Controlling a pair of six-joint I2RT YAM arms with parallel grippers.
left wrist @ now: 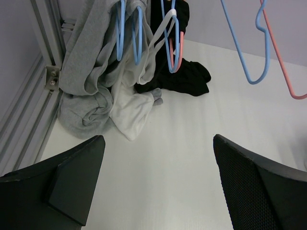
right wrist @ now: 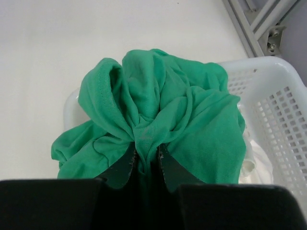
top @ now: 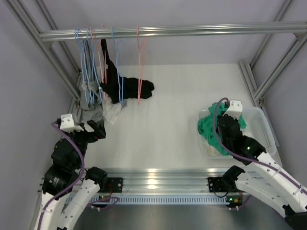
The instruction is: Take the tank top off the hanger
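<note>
A green tank top (right wrist: 158,100) is bunched up and off the hangers. My right gripper (right wrist: 147,153) is shut on a fold of it and holds it over the white basket (right wrist: 273,96). In the top view the green tank top (top: 207,125) drapes over the basket's left rim beside my right gripper (top: 221,123). My left gripper (left wrist: 157,143) is open and empty, high over the table at the left (top: 98,130). It faces grey (left wrist: 86,72), white (left wrist: 132,112) and black (left wrist: 184,79) garments hanging on blue hangers.
An empty blue hanger (left wrist: 244,57) and an empty pink hanger (left wrist: 283,67) hang from the rail (top: 192,31). The basket (top: 266,127) holds other pale clothes. Metal frame posts (top: 62,72) stand at the left and right.
</note>
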